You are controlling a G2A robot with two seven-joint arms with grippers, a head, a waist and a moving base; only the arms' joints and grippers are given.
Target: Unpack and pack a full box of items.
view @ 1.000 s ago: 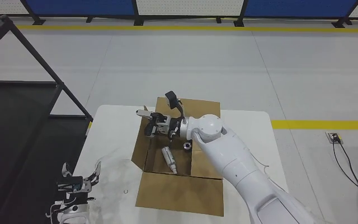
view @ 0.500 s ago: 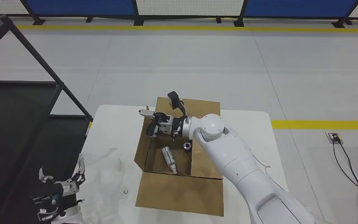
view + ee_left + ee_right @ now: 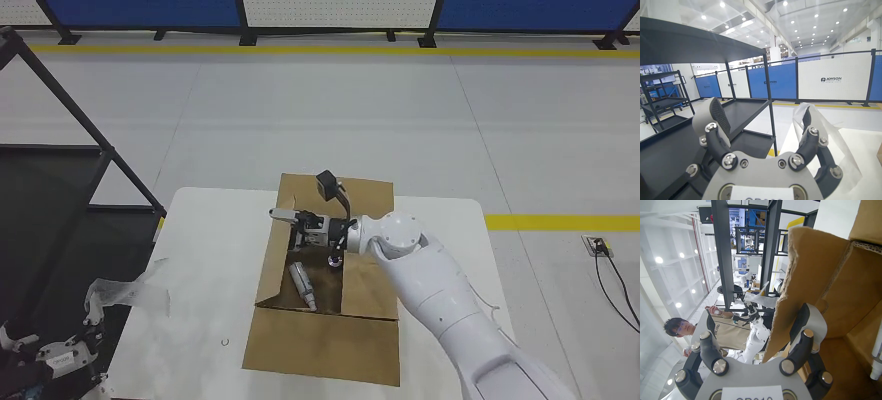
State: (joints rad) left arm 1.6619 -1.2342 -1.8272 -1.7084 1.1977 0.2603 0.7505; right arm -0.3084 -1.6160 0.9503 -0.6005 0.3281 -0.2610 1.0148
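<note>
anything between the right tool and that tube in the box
Yes: the right tool straddles the box at its raised side flap, one finger on each side. The tube lies inside, past that flap.

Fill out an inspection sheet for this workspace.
Surface: white table, bearing the cardboard box.
Job's things: cardboard box open; tube lying inside; thin sheet hanging on the left gripper.
Clutter: small dark bit on the table, unidentifiable.
Grippers: left gripper open, past the table's edge; right gripper open, straddling a box flap.
Cables: two cables on the floor.
Surroundings: black rack, blue barrier panels.
</note>
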